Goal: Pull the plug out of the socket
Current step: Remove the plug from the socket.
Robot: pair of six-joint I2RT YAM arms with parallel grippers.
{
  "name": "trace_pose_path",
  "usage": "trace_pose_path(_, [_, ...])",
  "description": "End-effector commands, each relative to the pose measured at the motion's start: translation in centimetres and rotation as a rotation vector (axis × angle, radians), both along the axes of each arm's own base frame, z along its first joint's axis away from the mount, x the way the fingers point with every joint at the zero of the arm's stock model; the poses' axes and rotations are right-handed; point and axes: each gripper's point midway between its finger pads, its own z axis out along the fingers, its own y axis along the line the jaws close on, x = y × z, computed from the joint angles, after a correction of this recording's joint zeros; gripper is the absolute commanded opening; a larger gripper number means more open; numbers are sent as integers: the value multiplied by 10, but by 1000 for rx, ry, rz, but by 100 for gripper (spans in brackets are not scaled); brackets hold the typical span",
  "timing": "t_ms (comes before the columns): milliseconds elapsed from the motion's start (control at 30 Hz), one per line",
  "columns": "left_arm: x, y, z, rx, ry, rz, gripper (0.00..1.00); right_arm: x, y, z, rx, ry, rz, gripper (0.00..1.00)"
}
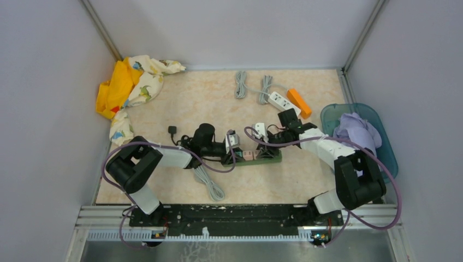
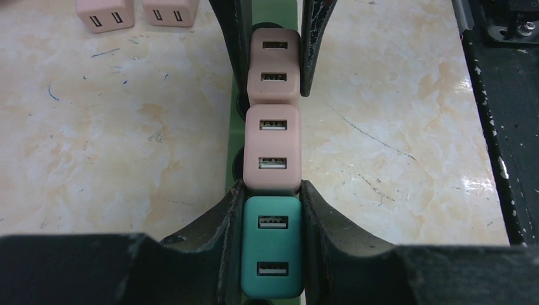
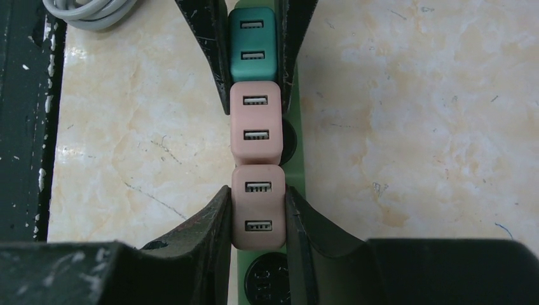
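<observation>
A green socket strip (image 1: 268, 158) lies mid-table with three USB plugs seated in a row. My left gripper (image 2: 272, 192) is shut on the teal plug (image 2: 272, 246) at the strip's left end, one finger pressed on each side. The right gripper (image 3: 257, 190) is shut on the pink plug (image 3: 257, 206) at the other end of the row. A second pink plug (image 2: 272, 149) sits between them, touching both. Beside the right gripper's plug an empty round socket (image 3: 264, 279) shows on the strip (image 3: 294, 175). From above, both grippers, left (image 1: 232, 147) and right (image 1: 263, 144), meet over the strip.
Two loose pink plugs (image 2: 105, 13) lie on the table beyond the strip. A white power strip (image 1: 281, 101), an orange block (image 1: 299, 102) and grey cable bundles (image 1: 240, 84) lie at the back. A blue tub (image 1: 382, 142) is at right, cloths (image 1: 128, 87) at back left, a grey cable coil (image 1: 210, 185) near.
</observation>
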Motion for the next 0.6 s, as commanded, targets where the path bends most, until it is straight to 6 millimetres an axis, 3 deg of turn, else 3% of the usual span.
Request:
trace_pose_path(0, [-1, 3, -14, 36, 30, 9, 1, 23, 12, 56, 182, -126, 10, 0])
trace_pose_path(133, [-2, 3, -14, 36, 31, 6, 1, 12, 9, 57, 199, -136, 63, 0])
trace_pose_path(333, [-2, 3, -14, 35, 29, 7, 1, -10, 28, 57, 249, -107, 150, 0])
trace_pose_path(567, [-2, 3, -13, 34, 30, 6, 1, 5, 39, 57, 217, -104, 67, 0])
